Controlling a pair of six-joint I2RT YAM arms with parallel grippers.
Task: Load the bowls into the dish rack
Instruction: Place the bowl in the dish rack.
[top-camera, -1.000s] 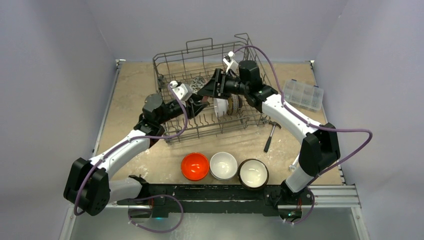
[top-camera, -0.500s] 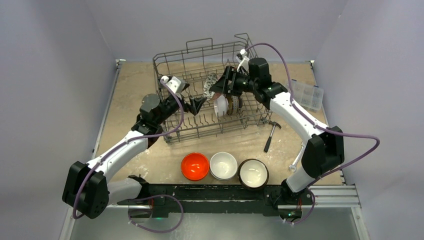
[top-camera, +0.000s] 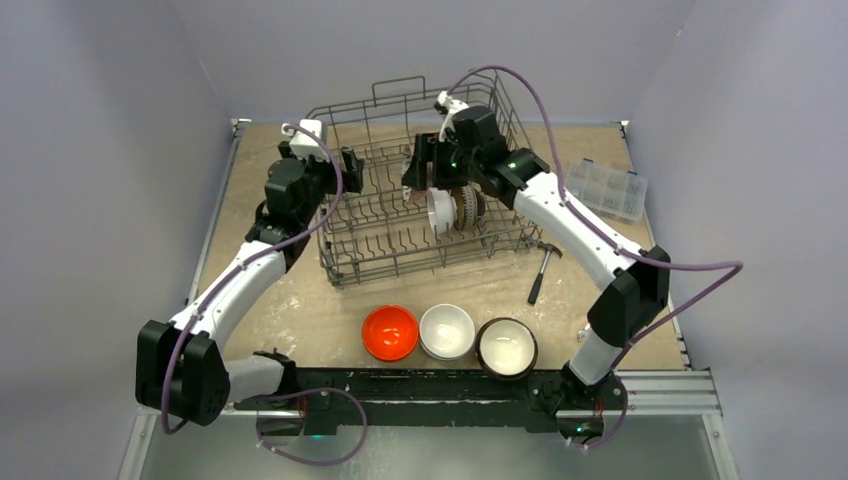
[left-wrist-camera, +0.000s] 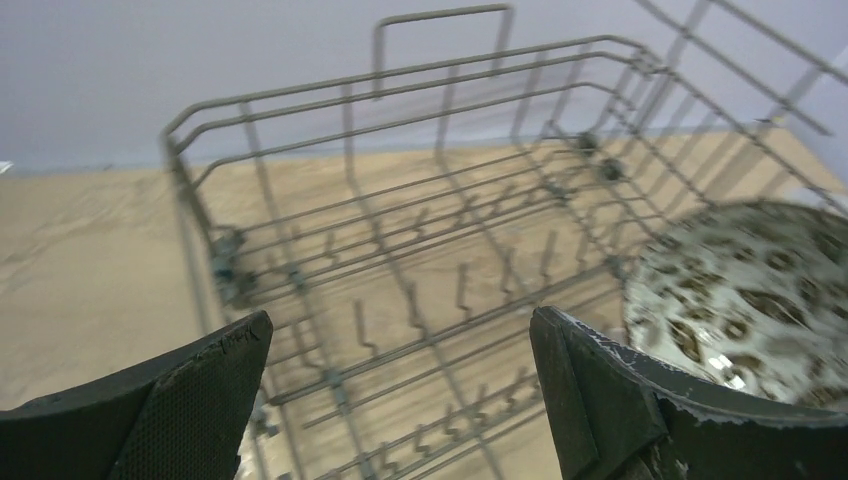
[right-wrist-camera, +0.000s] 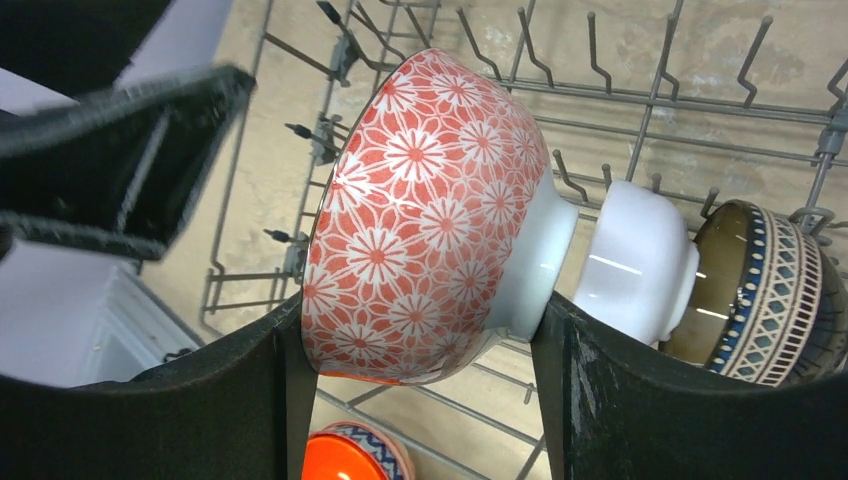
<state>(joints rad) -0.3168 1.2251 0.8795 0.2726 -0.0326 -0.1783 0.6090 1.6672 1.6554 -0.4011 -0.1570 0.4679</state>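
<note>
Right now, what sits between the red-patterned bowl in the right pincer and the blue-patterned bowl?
A plain white bowl, on edge in the dish rack, sits between the red-patterned bowl and the blue-patterned bowl; the right wrist view shows it.

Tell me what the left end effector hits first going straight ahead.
Probably the tined wire floor of the dish rack; the open left end effector aims into it, though depth is unclear.

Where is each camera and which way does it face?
Top external: above and behind, looking down on table, dish rack, left arm and right arm.
Left wrist: on the left arm, facing into the rack; open left gripper shows.
Right wrist: on the right arm, facing the red-patterned bowl in the right gripper.
Shared: top and right wrist both show the white bowl in the rack.
</note>
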